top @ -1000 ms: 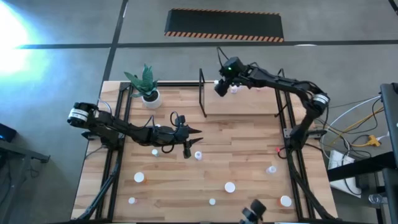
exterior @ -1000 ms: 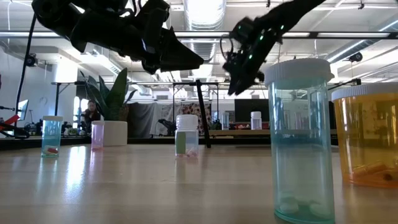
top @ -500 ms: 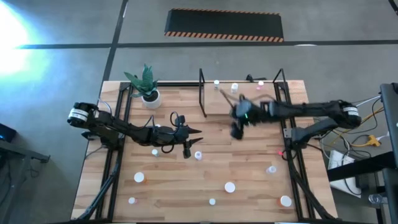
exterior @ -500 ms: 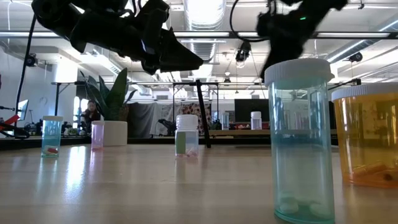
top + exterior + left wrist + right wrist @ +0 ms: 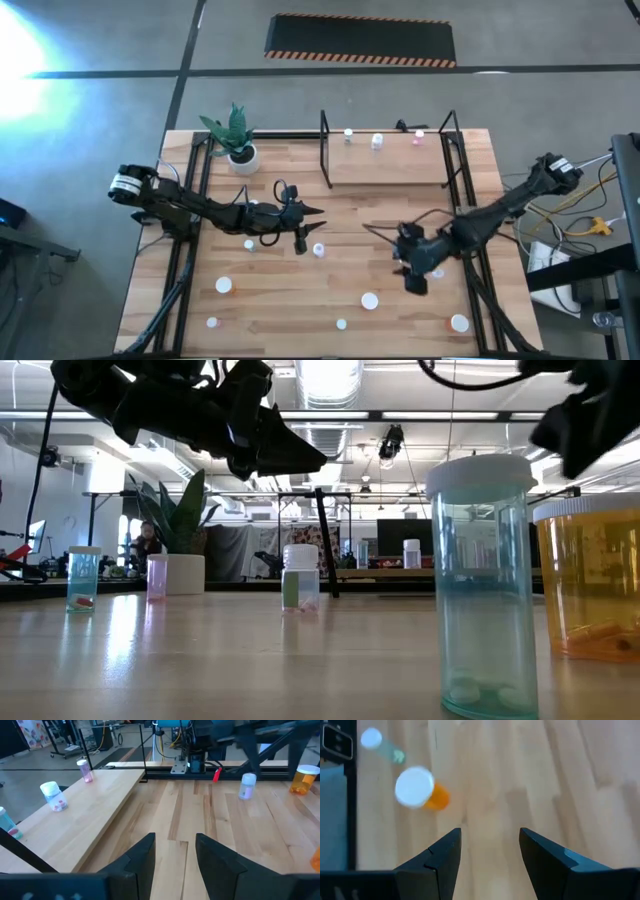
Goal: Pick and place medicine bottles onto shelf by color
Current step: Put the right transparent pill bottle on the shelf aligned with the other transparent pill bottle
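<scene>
The right arm stretches from the right edge of the high view down toward the lower middle of the table [image 5: 380, 215], its right pincer [image 5: 415, 272] spread open and empty, hovering over bare wood near an orange bottle [image 5: 420, 790]. Half a second ago it was higher in the frame, just below the shelf [image 5: 390, 168]; a second ago it was at the shelf's back edge. The left arm lies across the left centre, unmoved, its left pincer [image 5: 303, 228] parted and empty. Three medicine bottles [image 5: 377, 141] stand along the shelf's top edge; others are scattered over the lower table. No writing can be read.
</scene>
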{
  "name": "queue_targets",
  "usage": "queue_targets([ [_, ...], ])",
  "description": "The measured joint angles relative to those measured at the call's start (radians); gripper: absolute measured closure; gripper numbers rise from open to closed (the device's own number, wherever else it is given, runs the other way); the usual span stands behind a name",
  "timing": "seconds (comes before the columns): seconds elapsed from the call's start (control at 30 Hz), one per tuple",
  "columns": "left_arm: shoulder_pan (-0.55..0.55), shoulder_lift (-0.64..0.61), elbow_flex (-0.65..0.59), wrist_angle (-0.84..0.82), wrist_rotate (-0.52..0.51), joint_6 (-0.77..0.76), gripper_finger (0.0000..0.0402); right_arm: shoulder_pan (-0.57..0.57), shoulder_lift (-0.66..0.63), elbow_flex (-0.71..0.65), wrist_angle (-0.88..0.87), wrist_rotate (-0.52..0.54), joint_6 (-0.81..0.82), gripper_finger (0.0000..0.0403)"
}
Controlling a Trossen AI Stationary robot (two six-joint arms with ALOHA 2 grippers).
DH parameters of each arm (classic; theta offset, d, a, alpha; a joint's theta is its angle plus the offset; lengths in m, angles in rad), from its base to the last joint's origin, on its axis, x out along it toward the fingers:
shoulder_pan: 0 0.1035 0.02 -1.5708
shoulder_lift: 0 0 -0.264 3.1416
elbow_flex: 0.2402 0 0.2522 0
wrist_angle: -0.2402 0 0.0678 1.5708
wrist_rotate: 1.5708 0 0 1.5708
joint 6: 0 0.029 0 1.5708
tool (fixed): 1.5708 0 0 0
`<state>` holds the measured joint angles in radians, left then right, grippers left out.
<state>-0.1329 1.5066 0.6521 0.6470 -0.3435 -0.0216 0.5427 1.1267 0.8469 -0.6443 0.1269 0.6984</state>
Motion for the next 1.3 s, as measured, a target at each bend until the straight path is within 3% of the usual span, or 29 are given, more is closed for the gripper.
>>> queue_targets([
  [0.23, 0.0, 0.0, 0.002, 0.001, 0.0, 0.0, 0.0279, 0.097, 0.032, 0.103, -0.367, -0.102, 0.283, 0.0212],
  [0.4, 0.0, 0.0, -0.002, 0.0, 0.0, 0.0, 0.0279, 0.158, 0.03, 0.093, -0.48, -0.179, 0.355, 0.0219],
  [0.7, 0.0, 0.0, -0.002, 0.0, 0.0, 0.0, 0.0279, 0.204, 0.033, 0.017, -0.503, -0.191, 0.339, 0.0237],
  [0.9, 0.0, 0.0, -0.002, 0.0, 0.0, 0.0, 0.0279, 0.218, 0.035, -0.013, -0.503, -0.26, 0.309, 0.0238],
  [1.1, 0.0, 0.0, -0.002, 0.0, 0.0, 0.0, 0.0279, 0.237, 0.035, -0.023, -0.501, -0.284, 0.252, 0.0206],
  [1.3, 0.0, 0.0, -0.002, 0.0, 0.0, 0.0, 0.0279, 0.238, 0.035, -0.045, -0.43, -0.216, 0.219, 0.0167],
])
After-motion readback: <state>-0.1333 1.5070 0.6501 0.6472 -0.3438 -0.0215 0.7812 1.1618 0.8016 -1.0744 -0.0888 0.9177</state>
